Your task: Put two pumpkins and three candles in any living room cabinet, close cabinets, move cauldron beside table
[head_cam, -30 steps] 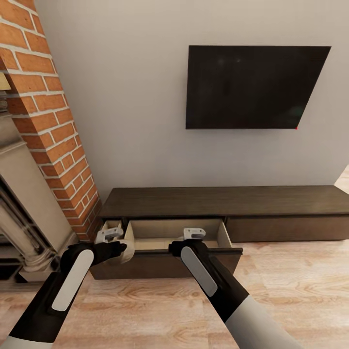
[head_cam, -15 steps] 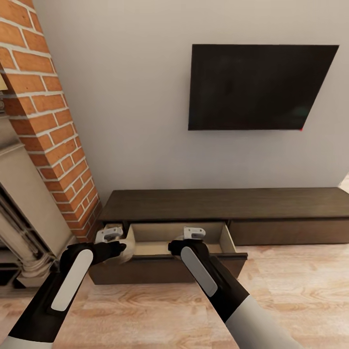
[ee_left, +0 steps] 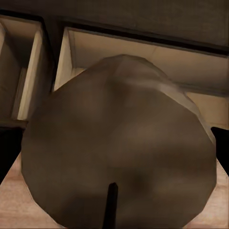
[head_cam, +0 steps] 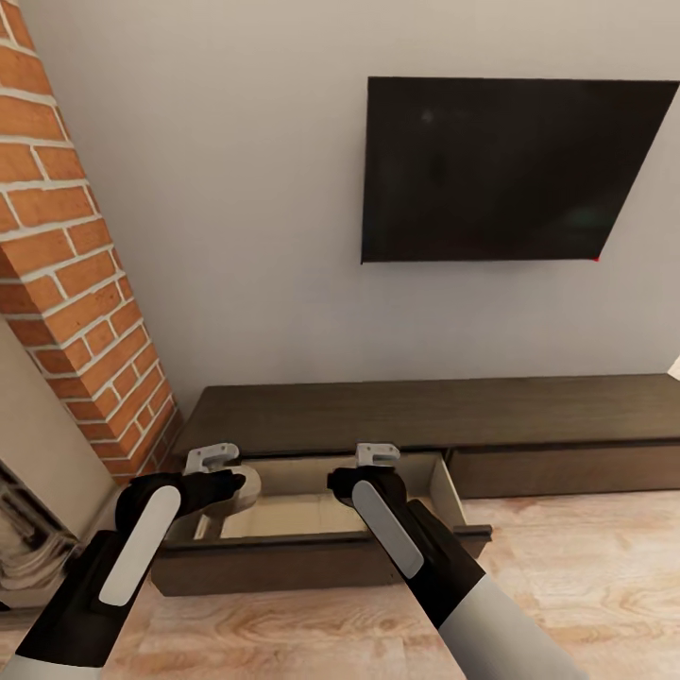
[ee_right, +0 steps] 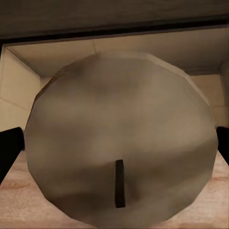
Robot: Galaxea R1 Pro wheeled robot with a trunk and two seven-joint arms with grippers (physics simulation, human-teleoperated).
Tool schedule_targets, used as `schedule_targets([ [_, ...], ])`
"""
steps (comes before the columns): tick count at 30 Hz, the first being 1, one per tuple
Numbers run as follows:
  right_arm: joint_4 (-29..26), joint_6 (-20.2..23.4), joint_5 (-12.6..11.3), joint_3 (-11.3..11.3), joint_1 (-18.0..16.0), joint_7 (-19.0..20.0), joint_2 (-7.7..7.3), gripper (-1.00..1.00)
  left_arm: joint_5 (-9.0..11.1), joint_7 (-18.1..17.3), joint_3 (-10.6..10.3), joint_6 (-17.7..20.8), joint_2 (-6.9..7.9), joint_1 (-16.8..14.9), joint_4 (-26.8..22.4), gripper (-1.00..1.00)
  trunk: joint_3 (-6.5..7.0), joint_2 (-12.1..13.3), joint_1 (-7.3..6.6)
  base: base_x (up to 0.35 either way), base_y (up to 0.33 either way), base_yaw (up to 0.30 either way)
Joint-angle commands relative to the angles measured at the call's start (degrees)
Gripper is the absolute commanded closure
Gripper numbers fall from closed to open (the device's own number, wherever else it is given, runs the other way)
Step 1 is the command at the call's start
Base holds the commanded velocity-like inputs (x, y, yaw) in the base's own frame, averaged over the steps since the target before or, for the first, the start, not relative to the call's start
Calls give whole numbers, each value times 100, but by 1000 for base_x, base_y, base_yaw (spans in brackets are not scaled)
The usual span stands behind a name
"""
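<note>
Each hand carries a candle — the left gripper [head_cam: 212, 460] has its fingers closed on one candle [ee_left: 119, 143], the right gripper [head_cam: 378, 455] on another [ee_right: 121, 138]. Both hang just above the open drawer [head_cam: 283, 515] of the cabinet [head_cam: 425, 416] — its pale inside lies straight below, so I judge lowering and letting go comes next.

Matt dark wood grain on the cabinet [head_cam: 434, 416], pale smooth drawer lining [head_cam: 302, 515]; rough red brick column [head_cam: 71, 274] at nine o'clock; glossy black screen [head_cam: 510, 170]; light varnished plank floor [head_cam: 586, 567].
</note>
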Motion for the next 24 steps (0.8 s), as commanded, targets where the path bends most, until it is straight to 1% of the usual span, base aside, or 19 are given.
schedule_targets([
  [1,-6,-1,-53,10,-7,-60,0,100,57,60,-7,7,5,-5,-6,100,-5,-3,2,234,-33,-4],
  [4,-6,-1,-53,10,-7,-60,2,100,78,60,-6,7,12,-5,-6,100,-5,-3,2,142,-11,-1],
  [22,-6,-6,-53,18,-7,-59,2,100,85,60,-10,7,14,-5,7,100,-5,-3,2,71,-1,0],
  [24,-6,-9,-47,55,-7,-61,2,100,86,60,-5,7,14,-5,10,100,-5,-3,2,12,0,0],
])
